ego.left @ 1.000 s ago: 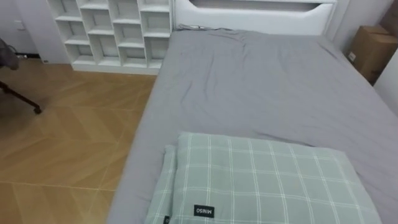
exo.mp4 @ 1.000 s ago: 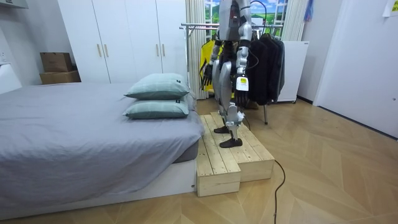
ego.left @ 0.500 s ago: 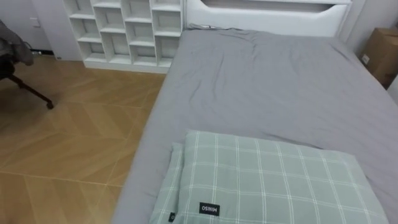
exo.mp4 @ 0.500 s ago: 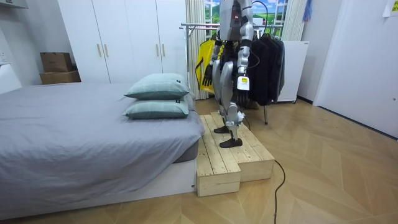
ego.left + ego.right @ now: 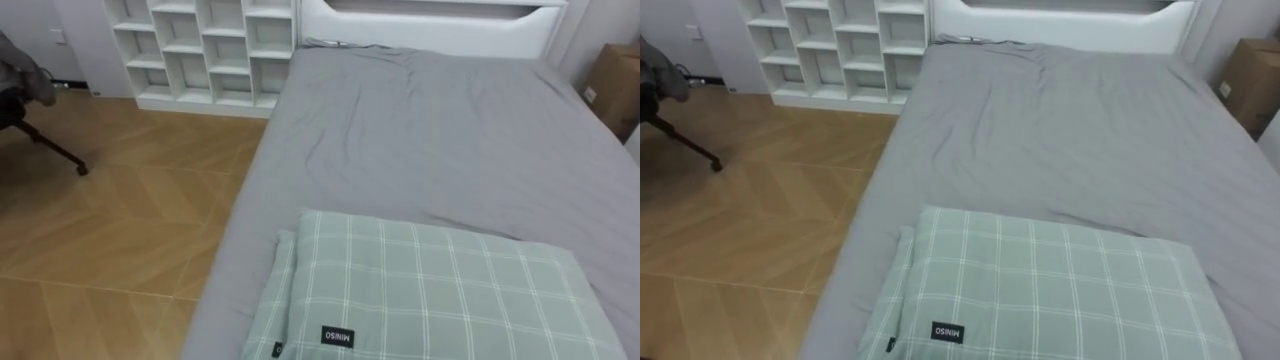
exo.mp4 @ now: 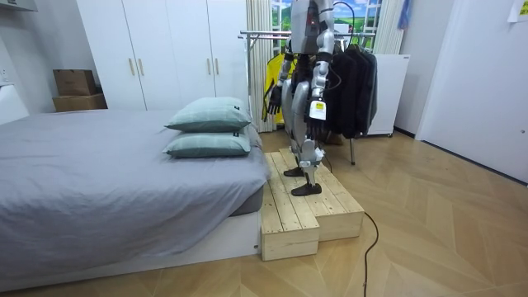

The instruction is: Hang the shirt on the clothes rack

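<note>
Hanging on the rail [image 6: 264, 35] behind the robot are dark clothes [image 6: 359, 82]. Its left hand [image 6: 317, 117] and right hand [image 6: 271, 97] hang low; they are open. It stands on a wooden step [image 6: 309, 206] at the pillow [image 5: 430, 290] end of the bed [image 5: 450, 140].

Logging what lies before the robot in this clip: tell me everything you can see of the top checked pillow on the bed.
The top pillow is pale green with a thin white check. It looks like soft cloth, plump and lying flat. A small black label sits at its near edge. It rests on a lower pillow of similar cloth, whose edge pokes out on the robot's left. Both lie on the grey-sheeted bed, at the end beside the wooden platform where the robot stands.
</note>
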`<state>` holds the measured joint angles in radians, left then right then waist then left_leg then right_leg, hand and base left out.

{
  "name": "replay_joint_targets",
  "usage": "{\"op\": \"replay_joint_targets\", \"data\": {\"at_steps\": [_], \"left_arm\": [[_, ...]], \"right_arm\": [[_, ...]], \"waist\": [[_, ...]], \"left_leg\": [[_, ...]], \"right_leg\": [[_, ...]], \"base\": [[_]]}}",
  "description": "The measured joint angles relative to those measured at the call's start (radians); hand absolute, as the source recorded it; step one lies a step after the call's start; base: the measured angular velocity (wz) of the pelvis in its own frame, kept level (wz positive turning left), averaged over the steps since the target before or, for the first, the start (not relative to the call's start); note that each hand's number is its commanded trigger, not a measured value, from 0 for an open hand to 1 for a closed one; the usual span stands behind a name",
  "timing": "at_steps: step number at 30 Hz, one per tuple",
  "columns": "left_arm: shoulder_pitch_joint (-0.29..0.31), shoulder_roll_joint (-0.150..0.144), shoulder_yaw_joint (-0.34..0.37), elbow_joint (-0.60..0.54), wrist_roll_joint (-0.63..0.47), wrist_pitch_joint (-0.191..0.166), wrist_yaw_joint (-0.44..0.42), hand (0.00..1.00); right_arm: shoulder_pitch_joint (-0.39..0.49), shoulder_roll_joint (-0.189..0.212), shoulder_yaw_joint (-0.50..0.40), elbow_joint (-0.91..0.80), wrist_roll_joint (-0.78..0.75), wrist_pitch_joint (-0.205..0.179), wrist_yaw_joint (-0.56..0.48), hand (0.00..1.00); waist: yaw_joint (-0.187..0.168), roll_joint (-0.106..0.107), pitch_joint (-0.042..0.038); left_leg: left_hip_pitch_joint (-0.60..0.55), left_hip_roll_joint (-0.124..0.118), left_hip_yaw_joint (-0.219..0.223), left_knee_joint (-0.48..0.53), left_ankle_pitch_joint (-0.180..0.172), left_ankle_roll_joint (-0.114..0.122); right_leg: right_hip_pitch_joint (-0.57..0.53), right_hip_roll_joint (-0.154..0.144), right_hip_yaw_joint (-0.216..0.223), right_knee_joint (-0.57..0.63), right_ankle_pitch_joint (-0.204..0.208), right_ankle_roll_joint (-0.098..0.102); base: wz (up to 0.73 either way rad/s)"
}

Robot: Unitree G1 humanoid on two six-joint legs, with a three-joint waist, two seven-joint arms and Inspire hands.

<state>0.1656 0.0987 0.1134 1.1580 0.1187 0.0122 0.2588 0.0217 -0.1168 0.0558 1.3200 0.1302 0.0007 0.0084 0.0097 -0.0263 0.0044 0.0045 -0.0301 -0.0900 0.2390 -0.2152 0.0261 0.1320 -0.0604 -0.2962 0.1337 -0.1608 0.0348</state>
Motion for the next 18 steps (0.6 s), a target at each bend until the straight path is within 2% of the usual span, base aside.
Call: {"op": "replay_joint_targets", "data": {"at_steps": [9, 18], "left_arm": [[0.000, -0.011, 0.001, 0.000, 0.002, -0.014, -0.035, 0.00], [-0.004, -0.012, 0.001, 0.001, 0.001, -0.020, -0.053, 0.00]], "right_arm": [[0.000, 0.001, -0.002, -0.001, -0.001, -0.001, -0.001, 0.00], [0.001, 0.001, -0.004, 0.000, 0.003, -0.008, 0.035, 0.00]], "waist": [[-0.001, 0.016, 0.0009], [-0.002, 0.013, 0.0007]], "left_leg": [[0.001, 0.000, -0.005, -0.001, 0.001, -0.001], [0.001, 0.000, -0.003, -0.001, 0.001, -0.001]], "right_leg": [[0.001, 0.001, -0.002, -0.001, 0.000, 0.000], [0.001, 0.000, -0.002, -0.001, 0.000, 0.000]], "base": [[0.00], [0.00]]}}
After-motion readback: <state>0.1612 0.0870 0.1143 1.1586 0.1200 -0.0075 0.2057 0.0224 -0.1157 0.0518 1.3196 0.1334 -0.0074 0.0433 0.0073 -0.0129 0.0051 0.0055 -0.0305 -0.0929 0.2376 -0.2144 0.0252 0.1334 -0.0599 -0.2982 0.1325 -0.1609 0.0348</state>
